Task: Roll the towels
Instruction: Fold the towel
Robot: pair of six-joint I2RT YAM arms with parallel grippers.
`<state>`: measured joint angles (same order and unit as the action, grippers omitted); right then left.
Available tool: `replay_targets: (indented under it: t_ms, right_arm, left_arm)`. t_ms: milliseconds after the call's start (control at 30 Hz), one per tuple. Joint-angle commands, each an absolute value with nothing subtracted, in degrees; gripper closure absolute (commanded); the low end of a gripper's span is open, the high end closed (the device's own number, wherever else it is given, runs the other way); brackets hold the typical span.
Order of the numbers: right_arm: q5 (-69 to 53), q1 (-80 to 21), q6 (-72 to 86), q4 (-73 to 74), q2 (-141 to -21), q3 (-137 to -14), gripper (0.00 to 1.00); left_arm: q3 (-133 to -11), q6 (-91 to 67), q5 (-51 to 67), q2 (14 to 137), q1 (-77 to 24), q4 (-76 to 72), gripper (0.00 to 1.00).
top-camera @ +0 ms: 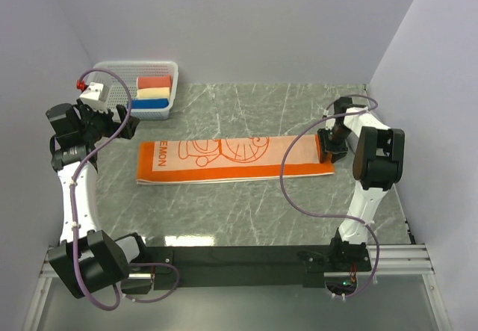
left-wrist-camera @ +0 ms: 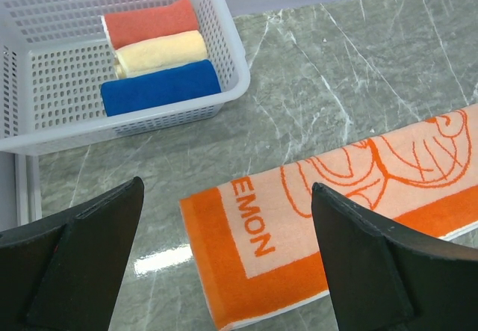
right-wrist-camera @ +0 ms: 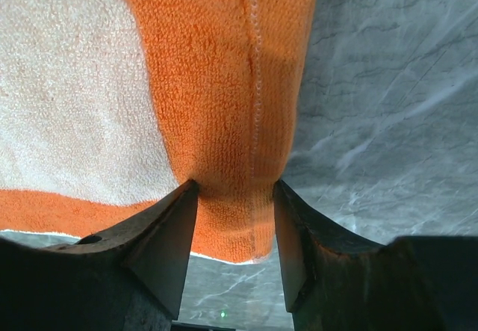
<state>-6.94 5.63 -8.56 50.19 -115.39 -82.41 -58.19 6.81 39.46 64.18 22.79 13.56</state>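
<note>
Grey-green veined marble tabletop (top-camera: 224, 211); plain pale lilac walls (top-camera: 246, 25).

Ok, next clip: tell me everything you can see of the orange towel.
The orange towel is a long terry-looking cloth, pale peach in the middle with orange cartoon line drawings and lettering ending in "EMON", framed by a darker orange border. It lies flat and unrolled on the marble-patterned table, its long side running left to right. The right gripper is at its dark right end with both fingers part open. The left gripper hangs open near its left end, apart from it.
</note>
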Motion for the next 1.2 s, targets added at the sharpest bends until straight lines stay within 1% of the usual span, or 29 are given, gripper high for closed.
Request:
replay_targets:
  t_ms: [0,133,300,733,933,1033,1067,1100,1133,1167]
  right_arm:
    - [-7.7,6.0,-8.1,50.9,-114.0,-84.4,0.47]
    - [-8.3,8.3,-8.9,53.1,-113.0,-88.4,0.46]
    - [-7.7,9.1,-9.0,53.7,-114.8,-91.7,0.46]
    - [-6.2,6.3,-7.3,50.7,-120.3,-89.8,0.47]
    - [-7.5,4.9,-7.6,51.0,-119.7,-88.2,0.52]
    - [-7.6,5.1,-8.1,51.4,-120.1,-87.5,0.62]
    - [-7.7,5.2,-8.3,51.6,-120.3,-87.6,0.74]
    - [-7.9,6.1,-8.5,51.9,-120.4,-87.7,0.81]
    - [-8.1,6.6,-8.9,52.3,-120.3,-88.3,0.93]
    - [-8.3,7.0,-9.1,52.6,-120.2,-88.9,1.00]
  left_arm:
    - [-58.1,7.2,41.2,62.7,22.8,12.0,0.01]
    - [-58.1,7.1,42.0,62.7,22.7,11.9,0.01]
    - [-58.3,6.8,41.5,62.8,22.5,10.6,0.01]
    - [-59.3,6.7,41.0,63.5,22.6,9.9,0.01]
    - [-58.6,6.3,40.3,63.5,22.6,8.9,0.01]
    - [-58.3,5.9,40.3,63.5,22.6,8.4,0.00]
    - [-58.3,5.7,40.3,63.7,22.5,8.3,0.01]
    - [-58.4,5.5,40.4,63.7,22.6,8.3,0.01]
    - [-58.6,5.4,40.3,63.8,22.5,8.3,0.01]
    - [-58.6,5.4,40.3,63.9,22.5,8.4,0.01]
